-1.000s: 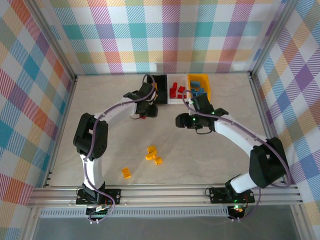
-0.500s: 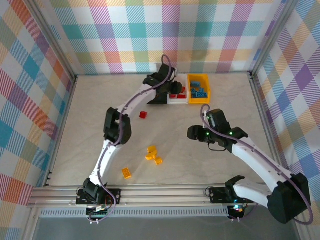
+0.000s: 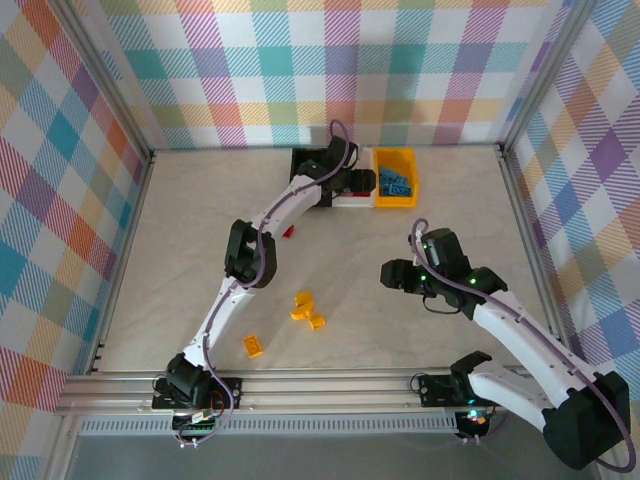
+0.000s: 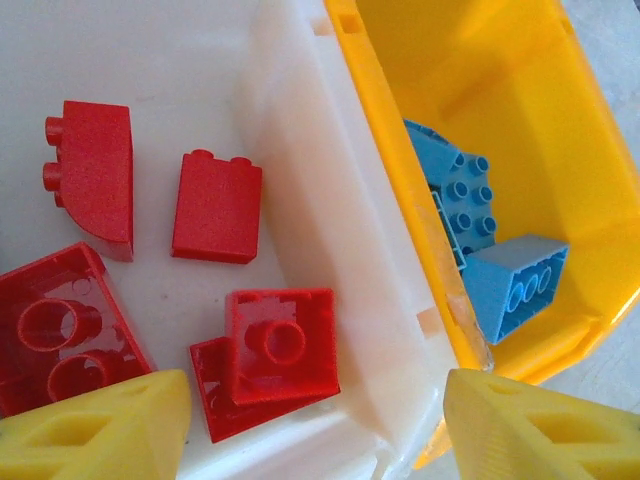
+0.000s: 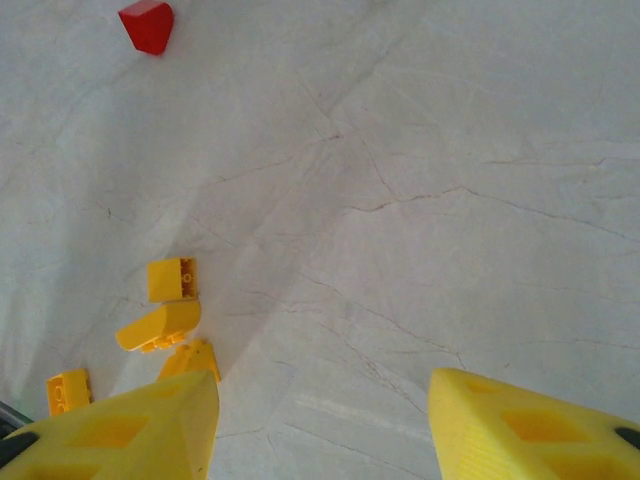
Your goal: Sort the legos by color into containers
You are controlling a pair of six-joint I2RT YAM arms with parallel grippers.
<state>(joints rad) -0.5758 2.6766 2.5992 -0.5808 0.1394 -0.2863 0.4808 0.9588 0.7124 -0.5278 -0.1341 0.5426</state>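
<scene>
Legos on the table: one red brick (image 3: 289,231) lies beside the left arm, on the near side of the bins. Four yellow bricks (image 5: 172,279) lie in a loose group left of centre, one of them apart toward the near edge.
Containers: three bins stand joined in a row at the far edge, black bin (image 3: 303,160) left, white bin (image 4: 320,230) middle, yellow bin (image 4: 480,80) right.
White bin content: red legos (image 4: 217,207), at least five, three with the hollow underside up.
Yellow bin content: blue legos (image 4: 515,285), piled together at one end.
Left gripper (image 4: 315,400): fingers spread wide and holding nothing, above the white bin, close to the wall shared with the yellow bin.
Right gripper (image 5: 322,400): fingers spread, empty, above bare table right of centre, well apart from the bins.
Open room: the table (image 3: 180,250) is bare on the left side.
Edges: metal rails (image 3: 330,385) run along the near, left and right sides, with checked walls behind them.
</scene>
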